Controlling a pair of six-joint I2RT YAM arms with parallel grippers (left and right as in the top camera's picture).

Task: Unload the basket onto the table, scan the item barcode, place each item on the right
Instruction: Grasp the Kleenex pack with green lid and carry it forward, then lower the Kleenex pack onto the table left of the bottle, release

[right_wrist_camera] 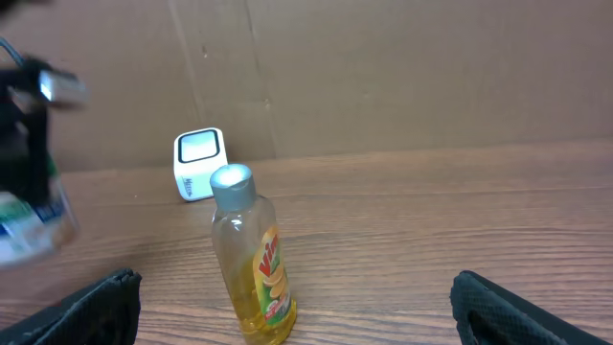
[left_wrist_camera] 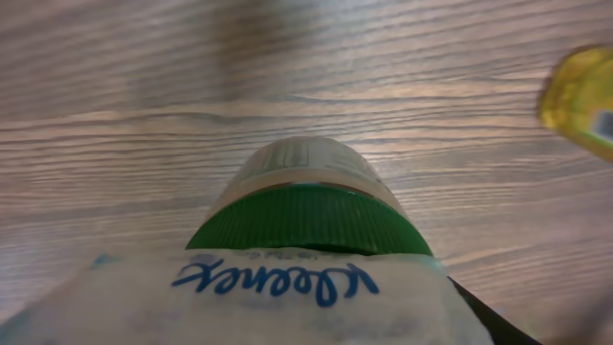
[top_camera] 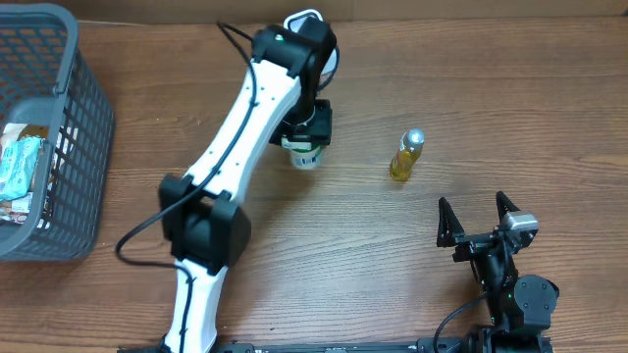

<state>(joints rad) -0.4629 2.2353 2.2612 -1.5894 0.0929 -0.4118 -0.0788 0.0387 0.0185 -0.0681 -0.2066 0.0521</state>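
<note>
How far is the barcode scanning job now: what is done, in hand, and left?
Done: the left pincer grips the Kleenex canister. In hand: it holds the canister near the white scanner. Left: presenting the barcode; no frame shows a read. The yellow bottle stands untouched ahead of the open right pincer.
</note>
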